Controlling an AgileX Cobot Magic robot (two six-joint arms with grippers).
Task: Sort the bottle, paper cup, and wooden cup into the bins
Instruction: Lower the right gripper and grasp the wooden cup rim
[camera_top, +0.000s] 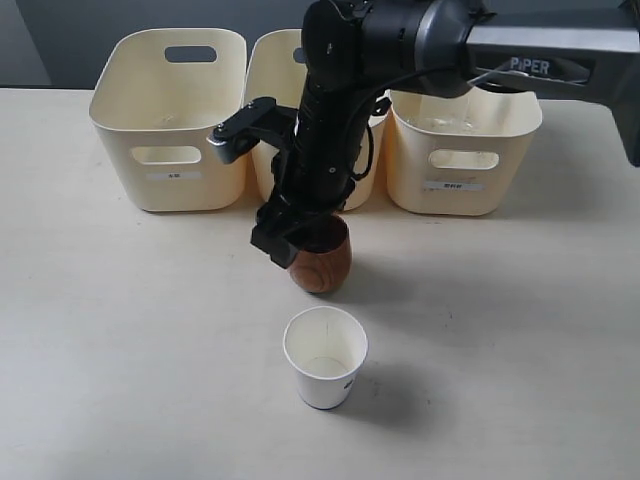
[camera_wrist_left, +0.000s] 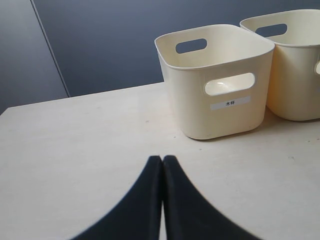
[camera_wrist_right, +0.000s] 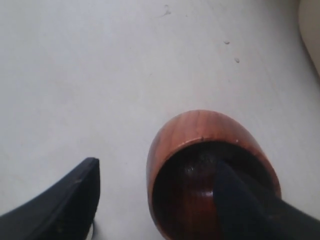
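Observation:
The wooden cup (camera_top: 327, 270) (camera_wrist_right: 200, 125) stands upright on the table in front of the middle bin (camera_top: 262, 75). My right gripper (camera_top: 293, 243) (camera_wrist_right: 156, 167) is down at its rim and open. One finger (camera_wrist_right: 235, 200) is inside the cup's dark hollow, and the other finger (camera_wrist_right: 75, 195) is outside, apart from the wall. Nearer the front edge stands the white paper cup (camera_top: 325, 357), upright and empty. My left gripper (camera_wrist_left: 162, 159) is shut on nothing above bare table and does not show in the exterior view. The bottle is out of view.
Three cream bins line the back of the table: the left bin (camera_top: 170, 120) (camera_wrist_left: 220, 100), the middle one (camera_wrist_left: 295, 65) and the right bin (camera_top: 465, 150). The right arm (camera_top: 340, 110) reaches down in front of the middle bin.

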